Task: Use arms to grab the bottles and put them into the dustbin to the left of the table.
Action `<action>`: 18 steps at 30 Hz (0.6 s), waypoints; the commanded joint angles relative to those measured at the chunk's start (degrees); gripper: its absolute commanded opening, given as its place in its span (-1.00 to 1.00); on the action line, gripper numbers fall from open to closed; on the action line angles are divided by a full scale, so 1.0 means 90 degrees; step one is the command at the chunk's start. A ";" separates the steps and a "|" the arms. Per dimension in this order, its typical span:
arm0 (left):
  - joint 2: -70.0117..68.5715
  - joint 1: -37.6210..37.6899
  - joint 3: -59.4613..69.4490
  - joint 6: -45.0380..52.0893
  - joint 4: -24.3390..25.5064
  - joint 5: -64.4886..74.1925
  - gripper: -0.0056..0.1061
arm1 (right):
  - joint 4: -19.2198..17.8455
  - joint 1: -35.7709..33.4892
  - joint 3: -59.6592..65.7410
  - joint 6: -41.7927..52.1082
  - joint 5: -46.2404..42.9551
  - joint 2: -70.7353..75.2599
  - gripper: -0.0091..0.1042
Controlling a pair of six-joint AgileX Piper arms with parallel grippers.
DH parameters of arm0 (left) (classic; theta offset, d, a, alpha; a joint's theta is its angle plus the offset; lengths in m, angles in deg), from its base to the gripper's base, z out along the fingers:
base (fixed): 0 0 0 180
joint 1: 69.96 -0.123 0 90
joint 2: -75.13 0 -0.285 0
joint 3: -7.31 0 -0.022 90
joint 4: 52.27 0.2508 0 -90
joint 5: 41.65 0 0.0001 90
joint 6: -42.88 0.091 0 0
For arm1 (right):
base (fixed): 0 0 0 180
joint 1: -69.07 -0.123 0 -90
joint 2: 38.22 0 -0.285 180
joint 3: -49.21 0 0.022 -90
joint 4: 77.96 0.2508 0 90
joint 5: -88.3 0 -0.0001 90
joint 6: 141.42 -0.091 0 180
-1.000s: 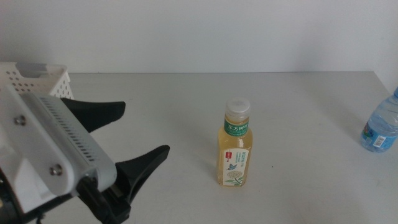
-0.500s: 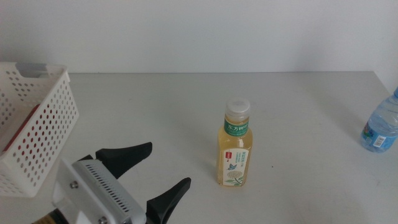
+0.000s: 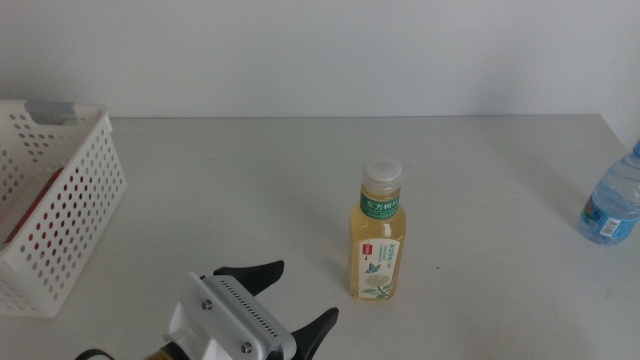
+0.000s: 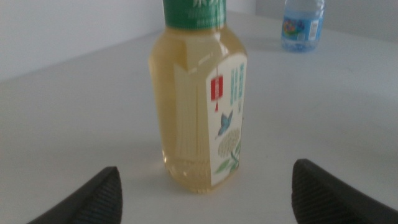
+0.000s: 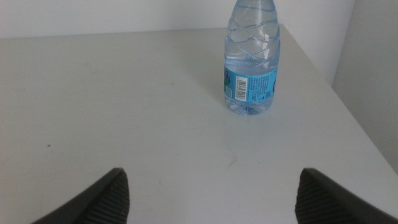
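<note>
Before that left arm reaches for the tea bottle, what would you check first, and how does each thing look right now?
1. Tea bottle upright, white cap on: ok.
2. Left gripper open, jaws spread wider than the bottle in the left wrist view: ok.
3. Jaws aimed at the bottle, which sits centred between them in that view: ok.
4. Jaws apart from the bottle, not yet around it: ok.
5. White dustbin at the table's left, open on top: ok. Something red shows through its holes; room left: cannot tell.
6. Right gripper waits open, facing the water bottle, out of the way: ok.
</note>
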State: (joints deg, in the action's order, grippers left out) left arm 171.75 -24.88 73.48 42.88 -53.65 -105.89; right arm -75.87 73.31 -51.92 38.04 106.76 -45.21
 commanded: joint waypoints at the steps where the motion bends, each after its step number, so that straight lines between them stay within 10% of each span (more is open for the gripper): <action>1: 0.0218 0.0023 -0.0119 -0.0330 -0.0005 -0.1230 0.77 | -0.0073 0.0033 -0.0064 0.0059 -0.0492 0.0135 0.49; 18: 0.0756 0.0010 -0.0363 -0.1208 0.0558 -0.1230 0.77 | -0.0073 0.0033 -0.0064 0.0059 -0.0492 0.0135 0.49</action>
State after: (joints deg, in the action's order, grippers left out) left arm 180.08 -24.88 71.75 32.44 -49.46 -106.62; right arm -75.87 73.31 -51.92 38.04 106.76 -45.21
